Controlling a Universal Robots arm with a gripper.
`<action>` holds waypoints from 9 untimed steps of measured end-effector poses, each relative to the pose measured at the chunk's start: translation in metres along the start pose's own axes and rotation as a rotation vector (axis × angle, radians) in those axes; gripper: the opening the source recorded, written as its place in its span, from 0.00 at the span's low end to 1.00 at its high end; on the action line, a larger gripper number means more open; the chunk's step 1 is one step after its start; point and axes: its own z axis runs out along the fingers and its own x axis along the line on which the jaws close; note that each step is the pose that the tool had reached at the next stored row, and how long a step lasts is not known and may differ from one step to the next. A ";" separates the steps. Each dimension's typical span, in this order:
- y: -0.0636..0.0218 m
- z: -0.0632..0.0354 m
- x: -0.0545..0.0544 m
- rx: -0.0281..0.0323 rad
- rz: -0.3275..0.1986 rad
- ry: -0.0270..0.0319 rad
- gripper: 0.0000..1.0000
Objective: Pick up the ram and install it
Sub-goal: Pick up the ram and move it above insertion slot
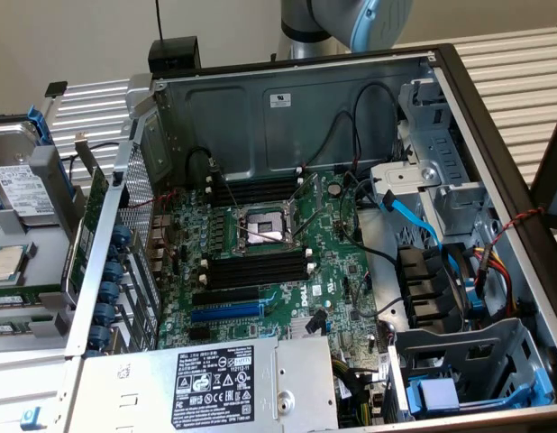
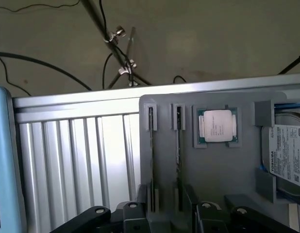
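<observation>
In the exterior view, you see only the arm cut off above the open computer case; the gripper is out of sight. In the wrist view, the gripper fingers stand spread, holding nothing, over the gray tray. The ram stands edge-on in its slot, partly hidden behind the gripper.

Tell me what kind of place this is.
Probably a robotics lab bench set up for computer assembly: an open PC case showing its motherboard, a grey parts tray holding a processor, and a robot arm above.
</observation>
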 end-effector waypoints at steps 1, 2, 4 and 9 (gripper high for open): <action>-0.0001 0.0018 0.001 -0.0001 0.000 0.0001 0.42; -0.0001 0.0037 0.001 -0.0001 0.000 0.0000 0.42; -0.0003 0.0073 0.002 -0.0001 0.000 0.0001 0.42; -0.0008 0.0163 0.005 0.0000 0.000 0.0000 0.42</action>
